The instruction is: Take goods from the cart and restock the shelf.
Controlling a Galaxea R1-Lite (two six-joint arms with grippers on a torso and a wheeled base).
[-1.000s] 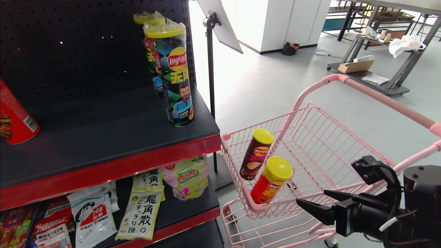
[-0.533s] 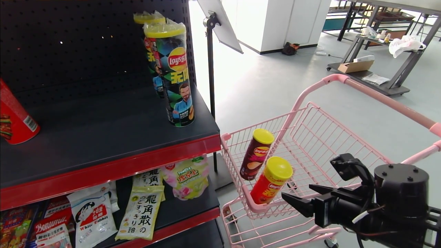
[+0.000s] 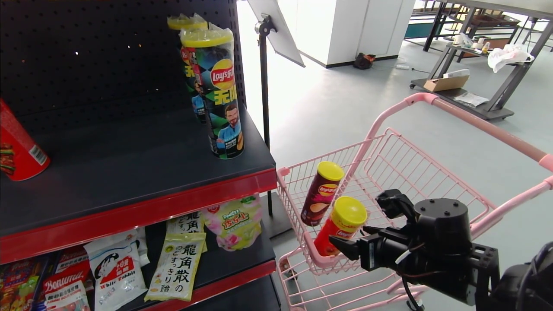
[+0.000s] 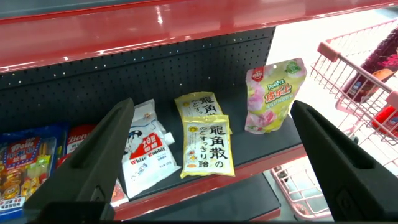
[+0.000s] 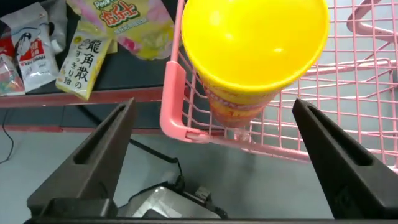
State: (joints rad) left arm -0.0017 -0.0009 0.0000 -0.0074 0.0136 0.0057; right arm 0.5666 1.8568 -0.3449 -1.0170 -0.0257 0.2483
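A pink wire cart [image 3: 432, 106] stands right of the black shelf [image 3: 129, 168]. Two chip cans with yellow lids lean in its near corner: a red one [image 3: 341, 224] in front and a maroon one [image 3: 322, 194] behind. My right gripper [image 3: 348, 235] is open just right of the red can, at its height. In the right wrist view the red can [image 5: 255, 37] sits straight ahead between the spread fingers of the gripper [image 5: 212, 109], behind the cart rim [image 5: 171, 99]. My left gripper [image 4: 212, 106] is open, facing the lower shelf's snack bags [image 4: 208, 146].
Two tall wrapped chip cans [image 3: 218, 90] stand at the upper shelf's right end, and a red can [image 3: 17, 147] at its left. Snack bags [image 3: 175, 265] lie on the lower shelf. A stand pole [image 3: 264, 108] rises between shelf and cart. Open floor lies beyond.
My right arm has swung left along the cart, bringing its open gripper from the cart's near right side up to the red can. The cans and cart have not moved.
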